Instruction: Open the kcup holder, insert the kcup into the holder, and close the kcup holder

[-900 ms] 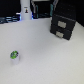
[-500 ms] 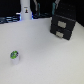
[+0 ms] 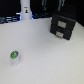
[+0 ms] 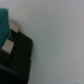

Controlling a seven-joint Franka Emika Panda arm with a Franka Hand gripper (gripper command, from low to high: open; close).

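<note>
While the white counter [image 3: 45, 57] fills most of the exterior view, the kcup holder [image 3: 63, 26] stands at its far edge, a black box turned slightly askew, both stacked drawer fronts shut and facing toward the camera. Well apart from the holder, off toward the exterior view's left and nearer the camera, the kcup [image 3: 15, 56] stands upright, green top up, its long axis vertical. The pincer appears at the top of the exterior view, just above the holder, and the wrist view shows a teal finger beside the holder's black body, but I cannot tell how its jaws stand. A likely risk: pulling a pale handle may drag the whole askew box instead of sliding the drawer out.
</note>
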